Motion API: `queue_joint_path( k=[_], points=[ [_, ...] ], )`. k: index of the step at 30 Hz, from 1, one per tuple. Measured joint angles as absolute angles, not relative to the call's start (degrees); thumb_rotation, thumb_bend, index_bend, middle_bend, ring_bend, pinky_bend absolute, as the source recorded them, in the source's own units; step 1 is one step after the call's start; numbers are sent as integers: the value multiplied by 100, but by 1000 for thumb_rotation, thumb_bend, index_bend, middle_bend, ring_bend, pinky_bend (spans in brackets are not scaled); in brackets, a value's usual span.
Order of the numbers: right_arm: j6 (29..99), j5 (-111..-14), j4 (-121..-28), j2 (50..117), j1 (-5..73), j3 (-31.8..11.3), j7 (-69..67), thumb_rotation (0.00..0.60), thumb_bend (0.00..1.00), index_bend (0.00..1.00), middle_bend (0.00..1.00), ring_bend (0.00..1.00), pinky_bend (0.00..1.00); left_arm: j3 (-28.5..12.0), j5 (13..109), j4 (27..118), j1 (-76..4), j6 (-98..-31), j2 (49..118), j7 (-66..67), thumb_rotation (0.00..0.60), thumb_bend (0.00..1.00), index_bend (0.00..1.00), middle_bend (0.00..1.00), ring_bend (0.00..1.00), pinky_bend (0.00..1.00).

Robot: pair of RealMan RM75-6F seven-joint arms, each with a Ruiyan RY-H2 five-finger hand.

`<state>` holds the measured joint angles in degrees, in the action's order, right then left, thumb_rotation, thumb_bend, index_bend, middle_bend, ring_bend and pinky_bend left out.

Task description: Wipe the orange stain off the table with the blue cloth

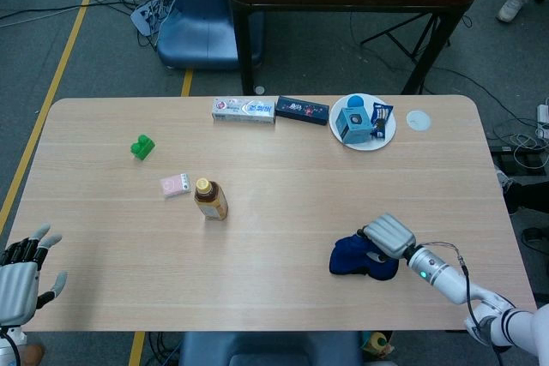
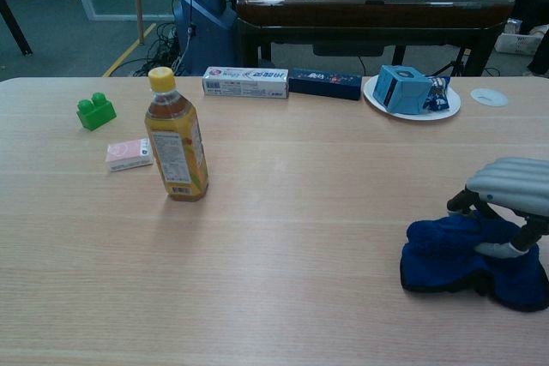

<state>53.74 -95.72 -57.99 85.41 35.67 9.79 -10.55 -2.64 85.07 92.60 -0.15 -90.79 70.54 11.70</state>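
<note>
One blue cloth [image 1: 353,258] was gripped by the right hand [image 1: 388,237] at the lower right of the surface [image 1: 283,212]. The left hand's [image 1: 19,279] fingers [image 1: 43,236] were spread, holding nothing.

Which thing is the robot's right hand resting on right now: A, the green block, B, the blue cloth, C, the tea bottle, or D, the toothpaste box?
B: the right hand rests on top of the blue cloth near the table's front right, far from the other things.
</note>
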Motion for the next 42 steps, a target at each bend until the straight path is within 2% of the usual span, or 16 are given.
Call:
queue_joint_path(
  k=[5, 21, 26, 32, 39, 42],
  points=[
    [5353, -9379, -5539, 8534, 3563, 781, -1076, 600, 553, 742, 573, 590, 800, -275, 8492, 9231, -31, -9051, 7072, 1156, 600, 274, 245, 125, 177, 159],
    [5606, -10414, -6706, 8552, 3740, 1383, -1315, 600, 553, 743, 579, 591, 800, -263, 8494, 9228, -22, -9058, 7082, 1151, 600, 274, 245, 125, 177, 159],
    [5688, -10567, -6840, 8640, 3853, 1398, -1304, 600, 552, 743, 579, 591, 799, -259, 8517, 9226, -12, -9082, 7072, 1129, 600, 274, 245, 125, 177, 159],
    [5695, -10150, -6713, 8722, 3878, 925, -1091, 600, 548, 743, 577, 591, 800, -255, 8542, 9223, -8, -9098, 7068, 1100, 600, 274, 245, 125, 177, 159],
    [5734, -9532, -6601, 8776, 4083, 34, -828, 600, 542, 742, 571, 586, 798, -244, 8561, 9204, 15, -9132, 7087, 1083, 600, 274, 245, 125, 177, 159],
    [5683, -9263, -6591, 8797, 4229, -287, -654, 600, 538, 740, 553, 550, 754, -247, 8568, 9211, 24, -9151, 7082, 1077, 600, 274, 245, 125, 177, 159]
  ],
)
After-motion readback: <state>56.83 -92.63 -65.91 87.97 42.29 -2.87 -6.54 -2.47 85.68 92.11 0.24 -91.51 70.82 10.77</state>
